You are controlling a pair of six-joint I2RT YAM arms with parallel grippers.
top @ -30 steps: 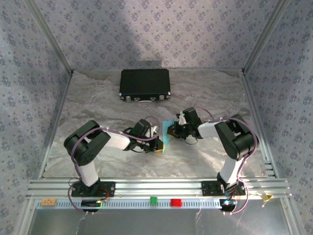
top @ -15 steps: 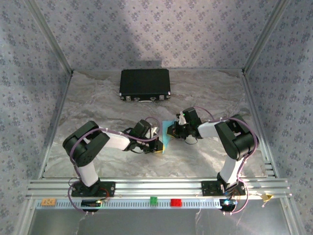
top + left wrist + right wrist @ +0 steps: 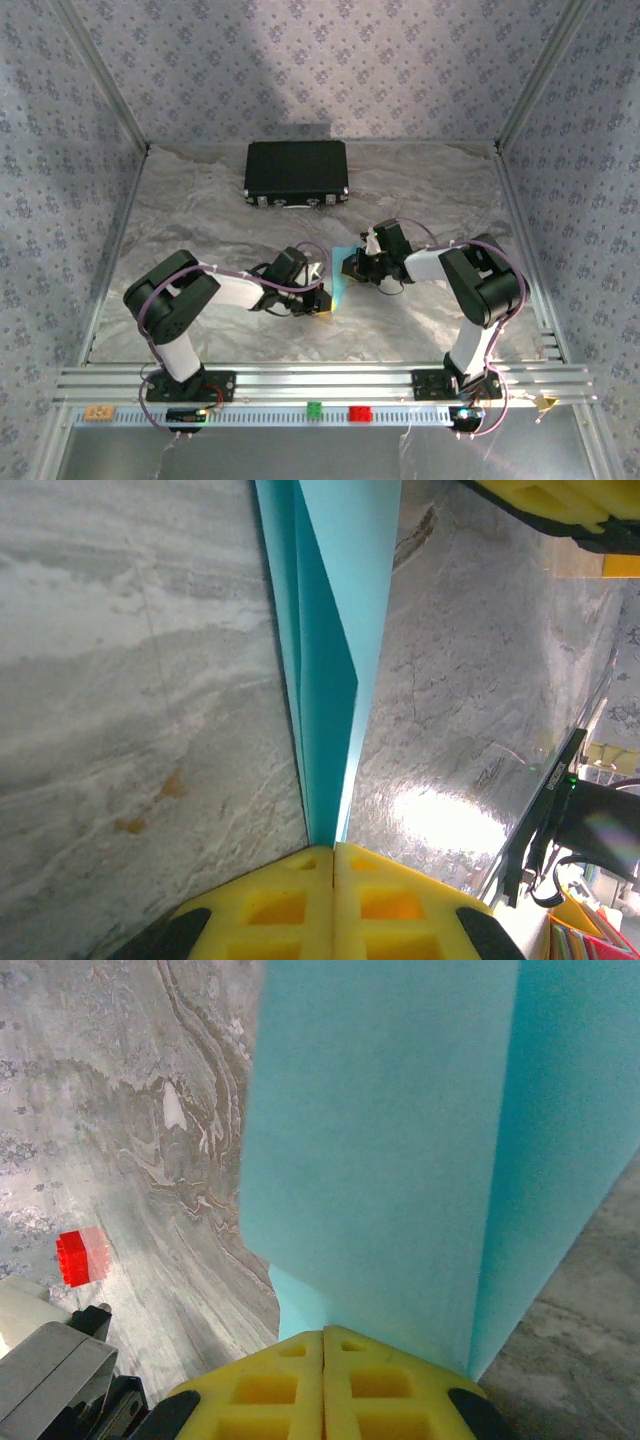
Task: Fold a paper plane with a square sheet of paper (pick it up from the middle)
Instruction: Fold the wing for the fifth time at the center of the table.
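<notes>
- Yellow-padded left gripper [image 3: 325, 299] is pinched tight on the 6 o'clock end of the folded light-blue paper sheet [image 3: 339, 277].
- Between the arms, near the table's middle, the sheet shows lengthwise creased layers; the black case [image 3: 297, 172] sits well apart at 12 o'clock.
- Right gripper [image 3: 350, 267] is clamped on the sheet's 1 o'clock edge.
- Likely mid-fold: next, one claw anchors the paper while the other turns its flap and presses the crease.
</notes>
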